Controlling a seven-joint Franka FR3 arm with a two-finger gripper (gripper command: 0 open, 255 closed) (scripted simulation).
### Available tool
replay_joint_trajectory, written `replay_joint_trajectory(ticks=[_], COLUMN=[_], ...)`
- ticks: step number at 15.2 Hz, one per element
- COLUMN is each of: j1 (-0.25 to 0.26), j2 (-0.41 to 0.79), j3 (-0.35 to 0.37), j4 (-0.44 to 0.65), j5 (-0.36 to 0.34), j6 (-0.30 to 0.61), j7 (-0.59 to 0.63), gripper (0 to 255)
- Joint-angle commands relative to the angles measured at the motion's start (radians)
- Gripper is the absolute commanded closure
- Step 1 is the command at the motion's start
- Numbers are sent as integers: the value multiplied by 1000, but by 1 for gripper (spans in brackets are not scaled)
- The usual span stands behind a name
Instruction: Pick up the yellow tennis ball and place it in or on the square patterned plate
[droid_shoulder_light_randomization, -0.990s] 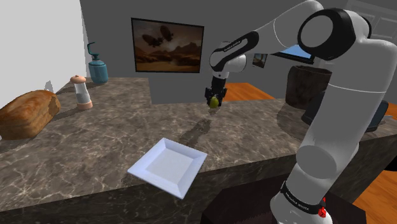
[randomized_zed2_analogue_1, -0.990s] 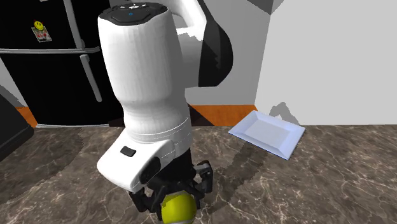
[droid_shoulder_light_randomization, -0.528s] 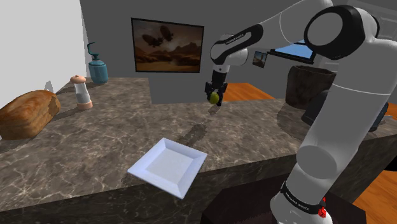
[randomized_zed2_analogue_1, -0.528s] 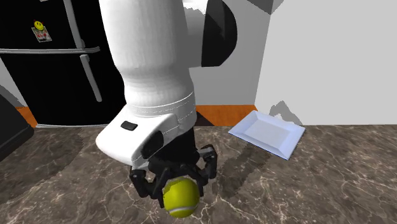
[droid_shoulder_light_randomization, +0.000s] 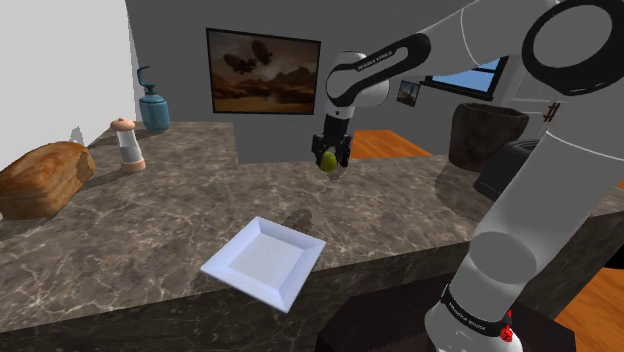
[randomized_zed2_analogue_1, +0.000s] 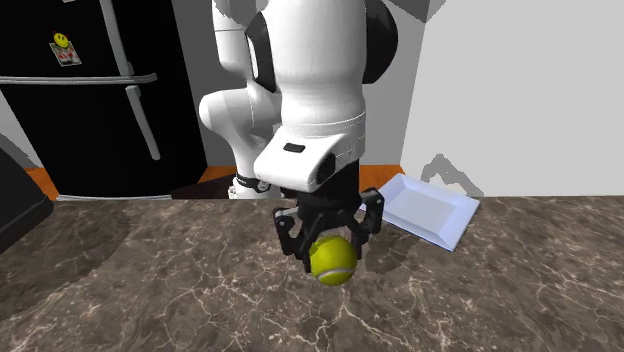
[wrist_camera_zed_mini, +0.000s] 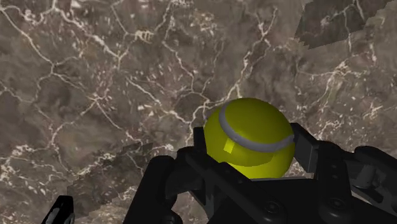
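A brown loaf lies at the left edge of the dark veined worktop in the shoulder view. A white shaker and a teal dispenser bottle stand toward its far corner. A framed picture hangs on the grey wall behind; a black fridge bears a smiley magnet.

The yellow-green tennis ball, with a grey seam, hangs above the dark marbled counter, clasped by the black gripper. The square plate, plain white with a raised rim, lies flat near the counter's edge, well apart from the ball.
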Motion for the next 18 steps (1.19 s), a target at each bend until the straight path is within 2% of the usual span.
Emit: replay_joint_trajectory(ticks=[1, 10, 18], j1=[23, 120, 209], j2=[-35, -148, -182], j3=[28, 159, 291], j4=[-44, -162, -188], j5=[0, 23, 53], j6=[12, 31, 38], j7=[52, 263, 463], gripper=[255, 255, 255])
